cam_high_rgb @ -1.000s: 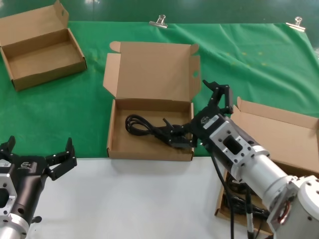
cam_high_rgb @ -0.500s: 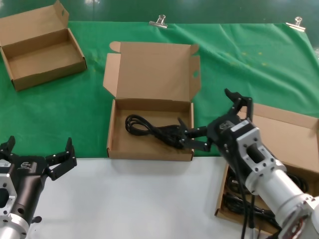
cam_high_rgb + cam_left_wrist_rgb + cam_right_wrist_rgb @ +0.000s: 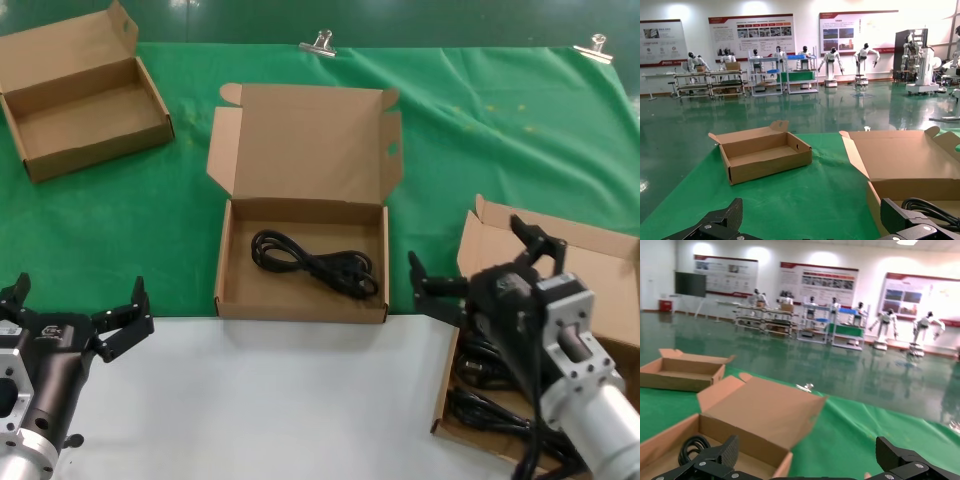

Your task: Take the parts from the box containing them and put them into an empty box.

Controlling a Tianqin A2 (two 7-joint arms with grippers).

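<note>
One black cable (image 3: 315,262) lies coiled in the middle carton (image 3: 300,305), the task's empty box, whose tall lid stands open behind it. More parts (image 3: 478,408) lie in the box containing them (image 3: 585,265) at the right, partly hidden under my right arm. My right gripper (image 3: 470,250) hangs open with nothing in it, between the two cartons and over the far-left corner of the right one. In the right wrist view that gripper (image 3: 807,450) spreads wide, with the middle carton (image 3: 760,415) and its cable (image 3: 690,447) ahead. My left gripper (image 3: 80,290) is parked open at the lower left.
A third open carton (image 3: 85,120) sits at the far left on the green cloth (image 3: 500,130); in the left wrist view that carton (image 3: 765,155) is ahead of the left gripper (image 3: 812,215). A white table surface (image 3: 280,400) runs along the front. Metal clips (image 3: 320,42) hold the cloth's back edge.
My right gripper let go of the cable in the middle carton and drew back to the right, open, to the right carton. The cable stays in the middle carton. The left arm has not moved.
</note>
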